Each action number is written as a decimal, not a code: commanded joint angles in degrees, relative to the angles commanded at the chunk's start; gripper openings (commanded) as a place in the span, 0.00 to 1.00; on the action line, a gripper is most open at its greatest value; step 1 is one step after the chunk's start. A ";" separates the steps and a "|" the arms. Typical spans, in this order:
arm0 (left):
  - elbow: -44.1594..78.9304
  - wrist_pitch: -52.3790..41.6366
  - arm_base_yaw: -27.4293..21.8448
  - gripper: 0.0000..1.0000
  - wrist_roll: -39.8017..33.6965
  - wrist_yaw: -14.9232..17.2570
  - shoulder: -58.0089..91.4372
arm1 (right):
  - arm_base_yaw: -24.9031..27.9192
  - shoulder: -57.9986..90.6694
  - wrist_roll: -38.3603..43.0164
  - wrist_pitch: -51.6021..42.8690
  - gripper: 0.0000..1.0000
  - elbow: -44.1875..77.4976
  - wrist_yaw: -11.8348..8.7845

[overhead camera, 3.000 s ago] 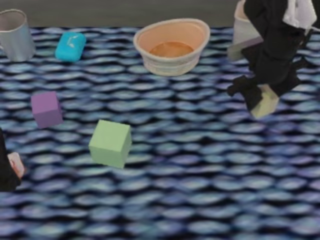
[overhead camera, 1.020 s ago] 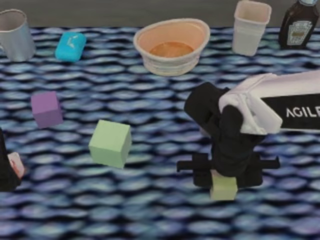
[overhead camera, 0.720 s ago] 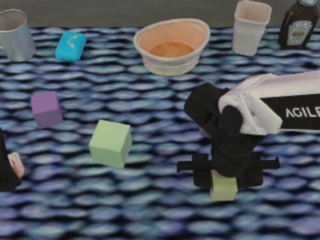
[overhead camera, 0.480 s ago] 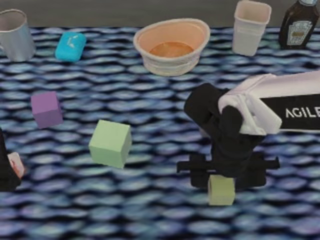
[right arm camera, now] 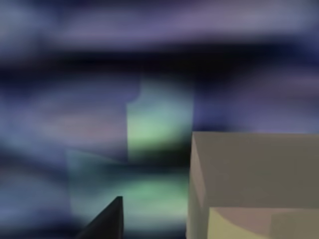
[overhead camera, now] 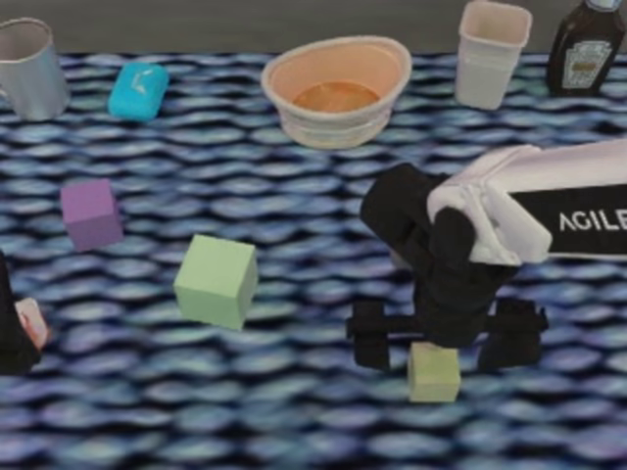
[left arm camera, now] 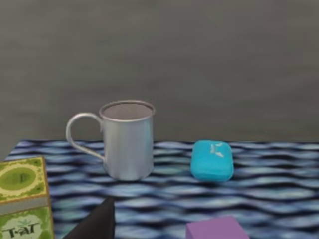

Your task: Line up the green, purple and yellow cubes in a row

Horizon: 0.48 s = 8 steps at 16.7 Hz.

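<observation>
Since a moment ago our right gripper (overhead camera: 434, 338) has spread its fingers off the yellow cube (overhead camera: 433, 372), now resting on the bench right of the green cube (overhead camera: 217, 281); we should lift straight up to avoid nudging it.

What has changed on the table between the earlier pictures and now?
The right hand carried the yellow cube from the table's far right to near its front, set it down and opened. The green cube, purple cube and parked left hand stayed put.
</observation>
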 joint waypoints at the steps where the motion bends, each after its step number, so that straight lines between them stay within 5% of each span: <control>1: 0.00 0.00 0.00 1.00 0.00 0.00 0.00 | 0.00 0.00 0.00 0.00 1.00 0.00 0.00; 8: 0.00 0.00 0.00 1.00 0.00 0.00 0.00 | 0.33 -2.82 0.12 -6.60 1.00 3.88 -0.07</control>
